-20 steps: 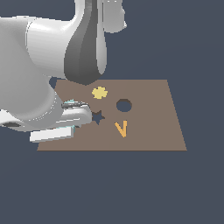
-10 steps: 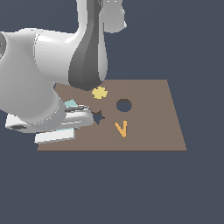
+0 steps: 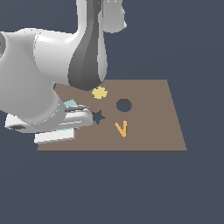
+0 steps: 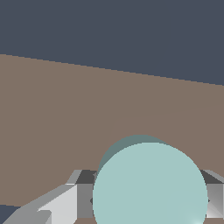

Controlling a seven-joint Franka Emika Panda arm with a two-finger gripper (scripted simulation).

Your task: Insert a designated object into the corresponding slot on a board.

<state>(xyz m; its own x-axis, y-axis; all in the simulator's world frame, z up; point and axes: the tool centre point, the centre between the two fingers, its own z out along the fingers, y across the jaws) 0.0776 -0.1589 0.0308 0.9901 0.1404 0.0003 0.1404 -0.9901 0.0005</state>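
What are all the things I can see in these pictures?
board: one, brown, flat, lying under everything else.
round slot: one, dark, near the middle of the board.
star-shaped cutout: one, dark, toward the exterior view's left of the round slot.
yellow flower-like shape: one, yellow, at the board's far side, beside the arm.
V shape: one, orange, on the near side of the round slot.
disc: one, pale teal, round, between the fingers in the wrist view; only a teal sliver shows in the exterior view.
arm: one, white and dark grey, over the board's end at the exterior view's left.
fingers: grey, either side of the disc; whether they press it I cannot tell.
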